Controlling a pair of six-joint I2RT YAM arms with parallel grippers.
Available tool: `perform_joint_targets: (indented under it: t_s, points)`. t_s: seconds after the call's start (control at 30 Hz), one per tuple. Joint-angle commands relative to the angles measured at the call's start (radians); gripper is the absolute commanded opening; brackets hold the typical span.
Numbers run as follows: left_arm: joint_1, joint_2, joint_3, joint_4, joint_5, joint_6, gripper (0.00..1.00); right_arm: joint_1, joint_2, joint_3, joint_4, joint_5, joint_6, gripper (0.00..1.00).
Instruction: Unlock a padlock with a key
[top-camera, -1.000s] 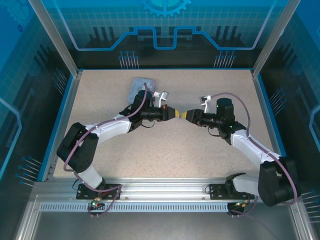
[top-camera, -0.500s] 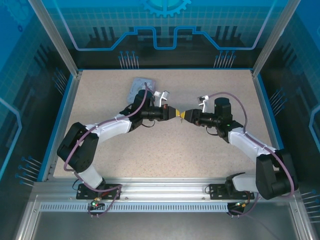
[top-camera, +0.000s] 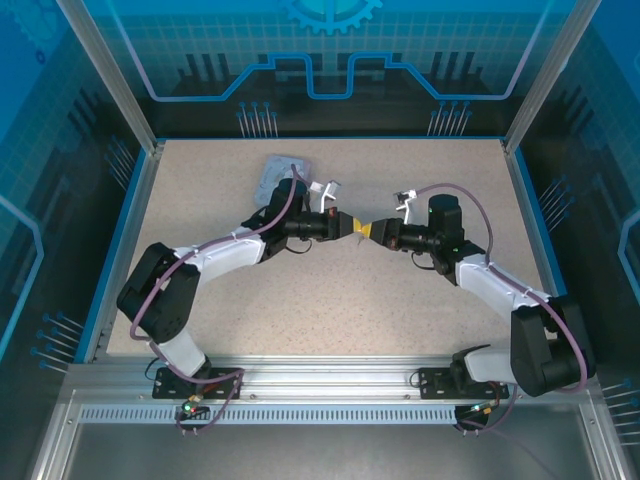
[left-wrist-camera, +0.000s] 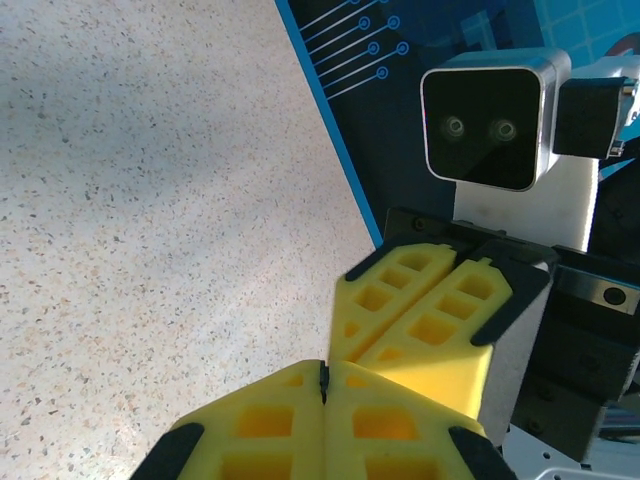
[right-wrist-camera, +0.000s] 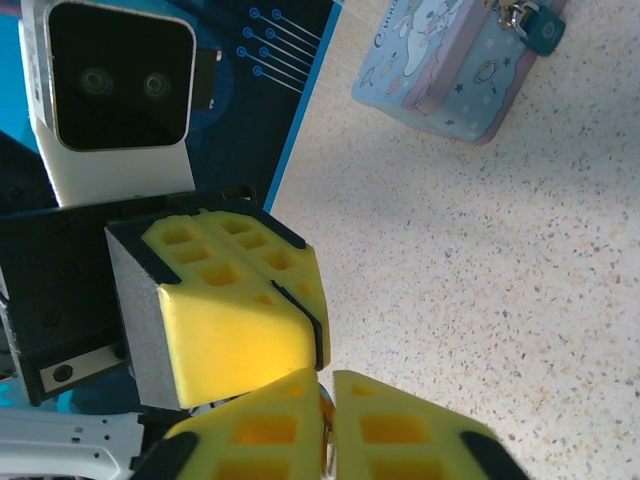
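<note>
Right wrist, padlock (right-wrist-camera: 535, 25) on box (right-wrist-camera: 440, 70), long axis seemingly slanting lower-right.

Bright, even overhead light fills the top view. The speckled bench (top-camera: 420, 300) looks pale and carries only faint, soft shadows. The blue walls (top-camera: 40, 250) show sheen and reflections at the left and right edges, and the frame posts lean outward toward the corners. In the left wrist view a broad dim band crosses the upper left of the bench, and the left claw (left-wrist-camera: 322, 375) at the bottom edge is slightly soft. In the right wrist view the right claw (right-wrist-camera: 326, 385) is equally soft, while the bench grain is crisp.
</note>
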Motion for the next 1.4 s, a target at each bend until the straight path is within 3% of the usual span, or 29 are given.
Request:
perform_joint_targets:
  t_s: [0.0, 0.1, 0.13, 0.2, 0.27, 0.37, 0.57, 0.77, 0.9, 1.1, 1.37]
  points:
    - [-0.012, 0.014, 0.04, 0.013, 0.024, 0.001, 0.0, 0.002, 0.014, 0.015, 0.045, -0.03, 0.011, 0.0]
    - [-0.015, 0.017, 0.046, 0.002, 0.013, -0.001, 0.0, -0.003, 0.02, 0.012, 0.059, -0.038, 0.029, 0.0]
    - [-0.014, 0.015, 0.045, 0.006, 0.007, -0.005, 0.08, -0.005, 0.02, 0.01, 0.064, -0.037, 0.035, 0.0]
    - [-0.014, 0.004, 0.035, 0.023, -0.025, -0.019, 0.52, -0.007, 0.019, -0.001, 0.075, -0.034, 0.047, 0.0]
    - [-0.013, -0.017, 0.012, 0.058, -0.054, -0.038, 0.68, -0.01, 0.012, -0.011, 0.074, -0.023, 0.055, 0.0]
    - [-0.01, -0.045, -0.012, 0.08, -0.088, -0.07, 0.76, -0.011, -0.007, -0.03, 0.075, 0.001, 0.068, 0.0]
    - [-0.01, -0.1, -0.133, 0.25, -0.201, -0.237, 0.77, 0.0, -0.063, -0.103, 0.138, 0.077, 0.13, 0.0]
    - [-0.011, -0.107, -0.201, 0.274, -0.288, -0.448, 0.69, 0.06, -0.175, -0.13, 0.029, 0.274, 0.031, 0.0]
    - [-0.011, -0.123, -0.193, 0.152, -0.338, -0.595, 0.64, 0.148, -0.232, -0.086, -0.123, 0.476, -0.139, 0.0]
    - [-0.018, -0.142, -0.097, -0.145, -0.381, -0.691, 0.6, 0.313, -0.283, -0.069, -0.133, 0.791, -0.419, 0.0]
    - [-0.048, -0.116, 0.04, -0.305, -0.384, -0.705, 0.53, 0.369, -0.261, -0.062, -0.102, 0.895, -0.556, 0.0]
